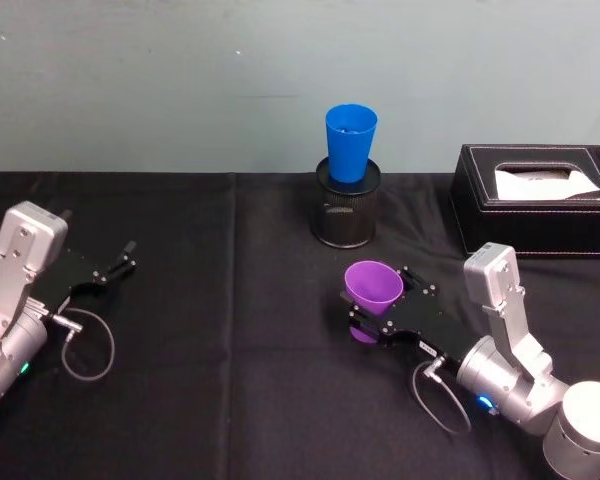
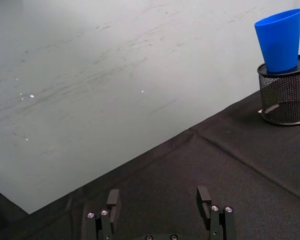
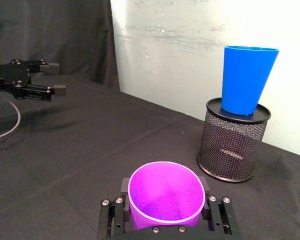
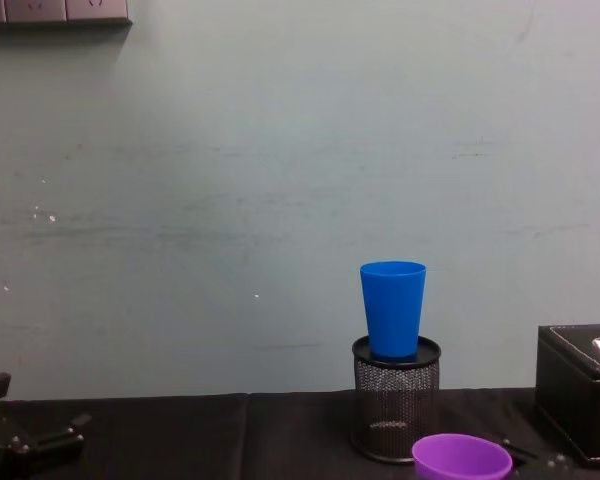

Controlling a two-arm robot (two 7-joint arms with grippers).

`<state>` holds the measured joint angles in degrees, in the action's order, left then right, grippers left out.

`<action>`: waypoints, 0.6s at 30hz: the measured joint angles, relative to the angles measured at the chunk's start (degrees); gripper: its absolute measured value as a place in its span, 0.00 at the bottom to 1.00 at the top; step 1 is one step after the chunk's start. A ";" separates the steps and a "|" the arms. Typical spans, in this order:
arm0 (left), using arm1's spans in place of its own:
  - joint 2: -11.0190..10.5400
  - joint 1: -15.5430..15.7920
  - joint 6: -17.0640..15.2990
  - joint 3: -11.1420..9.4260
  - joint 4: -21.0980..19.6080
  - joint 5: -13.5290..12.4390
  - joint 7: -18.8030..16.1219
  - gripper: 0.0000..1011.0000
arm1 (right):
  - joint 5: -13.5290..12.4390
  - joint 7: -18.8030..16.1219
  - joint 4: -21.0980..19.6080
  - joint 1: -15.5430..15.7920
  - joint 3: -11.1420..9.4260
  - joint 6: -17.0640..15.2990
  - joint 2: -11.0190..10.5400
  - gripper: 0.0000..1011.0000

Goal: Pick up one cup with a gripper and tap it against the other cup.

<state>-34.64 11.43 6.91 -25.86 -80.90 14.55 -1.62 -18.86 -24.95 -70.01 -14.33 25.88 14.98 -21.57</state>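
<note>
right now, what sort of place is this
Probably a robot lab bench: a table draped in black cloth against a bare scuffed wall, a blue cup on a mesh pen holder, a purple cup in the right gripper, the left gripper idle, open.

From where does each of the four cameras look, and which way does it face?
Head: high up, facing forward and down at the table; both arms show, left gripper open, right gripper holding the purple cup.
Left wrist: on the left arm, facing past its fingers toward the wall.
Right wrist: on the right arm, facing over its fingers and the purple cup toward the mesh holder.
Chest: low, facing level across the table; left gripper at a corner.
Shared: all four see the blue cup on the mesh holder.
</note>
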 joint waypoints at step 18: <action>0.00 0.00 0.00 0.00 0.00 0.00 0.00 0.99 | -2.91 -0.39 -16.44 -2.52 -4.85 -17.74 -2.58 0.74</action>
<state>-34.65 11.43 6.91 -25.86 -80.90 14.55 -1.62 -21.77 -25.34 -86.46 -16.85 21.02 -2.76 -24.15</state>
